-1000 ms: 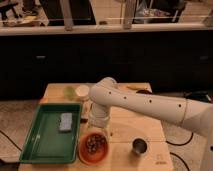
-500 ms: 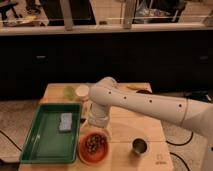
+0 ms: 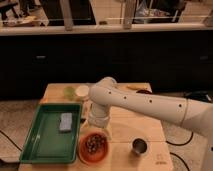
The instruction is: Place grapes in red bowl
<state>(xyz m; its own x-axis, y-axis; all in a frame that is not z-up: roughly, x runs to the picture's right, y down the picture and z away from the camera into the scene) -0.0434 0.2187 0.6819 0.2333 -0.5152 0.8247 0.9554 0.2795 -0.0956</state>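
The red bowl (image 3: pixel 94 148) sits at the front of the wooden table (image 3: pixel 125 135), to the right of the green tray. The grapes (image 3: pixel 94 144), a dark bunch with pale glints, lie inside the bowl. My white arm reaches in from the right and bends down over the bowl. My gripper (image 3: pixel 100 134) hangs just above the bowl's far rim, right over the grapes.
A green rectangular tray (image 3: pixel 47 132) with a blue-grey sponge (image 3: pixel 65 122) lies left of the bowl. A small steel cup (image 3: pixel 139 146) stands to the right. A green item (image 3: pixel 69 92) and a white cup (image 3: pixel 82 91) sit at the back left. A dark counter stands behind.
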